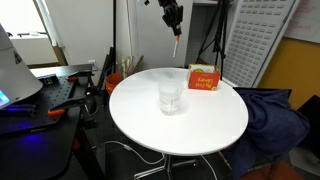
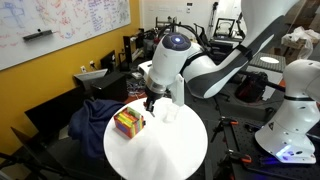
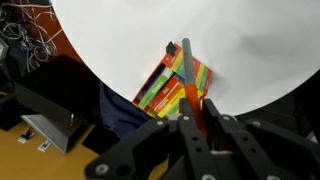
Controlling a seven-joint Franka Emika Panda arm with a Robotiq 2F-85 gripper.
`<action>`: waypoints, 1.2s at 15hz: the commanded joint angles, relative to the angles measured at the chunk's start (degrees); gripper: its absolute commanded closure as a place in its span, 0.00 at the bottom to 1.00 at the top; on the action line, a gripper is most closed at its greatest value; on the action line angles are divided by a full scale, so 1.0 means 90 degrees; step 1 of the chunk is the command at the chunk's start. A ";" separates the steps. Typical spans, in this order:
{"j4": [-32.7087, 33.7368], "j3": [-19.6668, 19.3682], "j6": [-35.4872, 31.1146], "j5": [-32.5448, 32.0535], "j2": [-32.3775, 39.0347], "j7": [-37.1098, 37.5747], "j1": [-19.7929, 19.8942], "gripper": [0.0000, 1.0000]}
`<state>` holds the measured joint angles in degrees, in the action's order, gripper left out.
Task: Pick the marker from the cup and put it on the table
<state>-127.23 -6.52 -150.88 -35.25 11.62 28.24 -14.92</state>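
My gripper point(image 1: 174, 17) is shut on the marker point(image 1: 177, 43), a pale and orange-red stick that hangs down from the jaws high above the round white table point(image 1: 205, 125). In the wrist view the marker point(image 3: 189, 75) runs out from between the jaws point(image 3: 198, 115) with its pale tip pointing away. The clear cup point(image 1: 171, 96) stands upright near the middle of the table, below and a little nearer the camera than the marker. In an exterior view the cup point(image 2: 169, 110) is partly behind the arm. The cup does not show in the wrist view.
An orange-red rectangular box point(image 1: 203, 79) lies at the table's far edge; it also shows in the wrist view point(image 3: 170, 85) and in an exterior view point(image 2: 128, 122). Dark blue cloth point(image 1: 270, 115) is draped beside the table. A dark cluttered desk point(image 1: 45, 95) stands to one side.
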 commanded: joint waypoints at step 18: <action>0.2674 0.0796 0.1311 0.2266 0.1884 -0.1701 0.0203 0.96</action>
<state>-106.07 -0.58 -142.40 -17.29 27.21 15.45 -13.90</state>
